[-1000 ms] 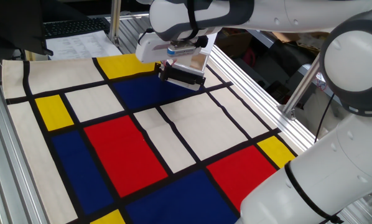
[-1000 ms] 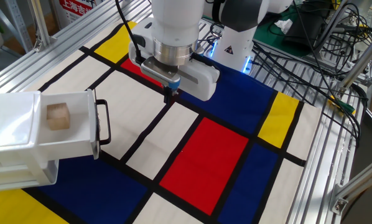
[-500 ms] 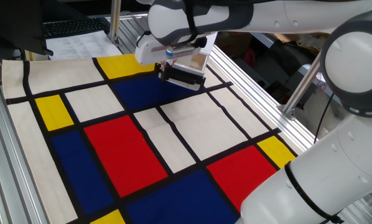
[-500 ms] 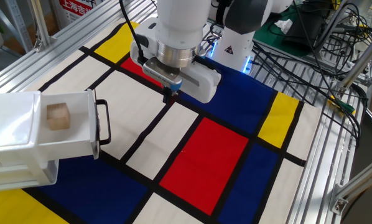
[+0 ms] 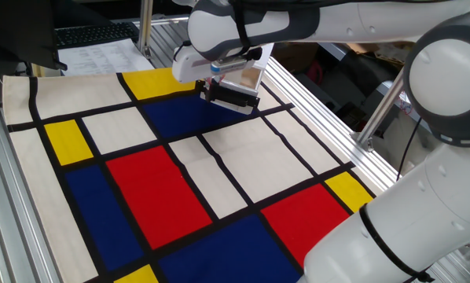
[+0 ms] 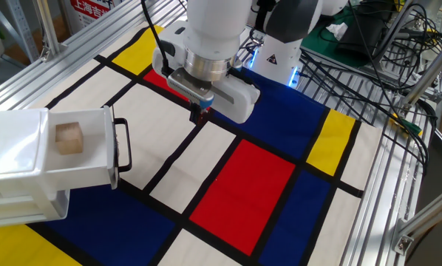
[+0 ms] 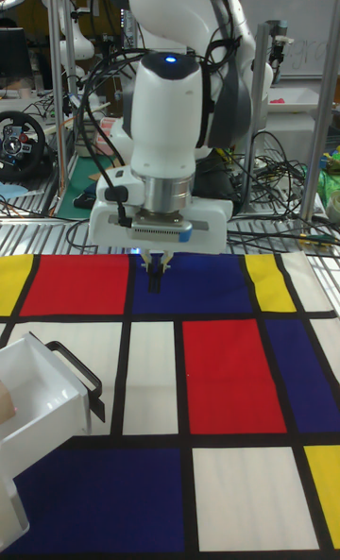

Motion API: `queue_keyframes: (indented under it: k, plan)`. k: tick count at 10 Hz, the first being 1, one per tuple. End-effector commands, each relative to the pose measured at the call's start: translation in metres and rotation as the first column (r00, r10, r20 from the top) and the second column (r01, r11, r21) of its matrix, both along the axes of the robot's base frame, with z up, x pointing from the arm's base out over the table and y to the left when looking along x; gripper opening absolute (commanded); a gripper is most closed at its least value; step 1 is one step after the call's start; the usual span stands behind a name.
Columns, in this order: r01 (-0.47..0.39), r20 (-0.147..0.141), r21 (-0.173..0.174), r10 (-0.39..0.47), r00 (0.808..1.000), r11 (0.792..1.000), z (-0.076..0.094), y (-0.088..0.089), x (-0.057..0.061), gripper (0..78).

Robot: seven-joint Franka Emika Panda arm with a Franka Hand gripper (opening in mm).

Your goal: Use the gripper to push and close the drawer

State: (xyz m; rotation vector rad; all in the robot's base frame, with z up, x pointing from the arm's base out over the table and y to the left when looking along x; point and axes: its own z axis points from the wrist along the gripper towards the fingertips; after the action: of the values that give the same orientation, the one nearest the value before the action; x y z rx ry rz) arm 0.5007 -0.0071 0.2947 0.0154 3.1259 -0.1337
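Drawer (image 6: 73,155) open — front faces gripper (image 6: 200,112).

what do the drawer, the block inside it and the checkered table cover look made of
The drawer looks like white moulded plastic: smooth, slightly glossy walls, with a thin black handle, perhaps metal wire. The block looks like pale unfinished wood, matte tan, though its grain is too small to see. The cover seems to be printed cloth, matte and lying flat with soft edges.

the drawer (image 6: 51,159) runs off the left edge in the other fixed view and the tall fixed view, its back unseen. in one fixed view the gripper (image 5: 211,88) hides most of it.
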Motion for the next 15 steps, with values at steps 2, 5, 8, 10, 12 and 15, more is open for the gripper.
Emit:
queue_keyframes:
  k: [2, 5, 8, 10, 12, 15]
  plan:
    - [0.038, 0.033, 0.023, -0.039, 0.999, 0.999, -0.015, -0.034, 0.005, 0.0]
    - [0.072, 0.020, 0.086, -0.074, 0.997, 0.994, -0.017, -0.037, 0.004, 0.0]
    - [0.066, 0.028, 0.064, -0.068, 0.997, 0.996, -0.018, -0.036, 0.003, 0.0]
    - [0.094, 0.029, 0.045, -0.095, 0.995, 0.995, -0.018, -0.036, 0.003, 0.0]
    - [0.096, 0.029, 0.030, -0.097, 0.995, 0.995, -0.018, -0.036, 0.003, 0.0]
    - [0.092, 0.029, 0.042, -0.093, 0.995, 0.995, -0.018, -0.036, 0.003, 0.0]
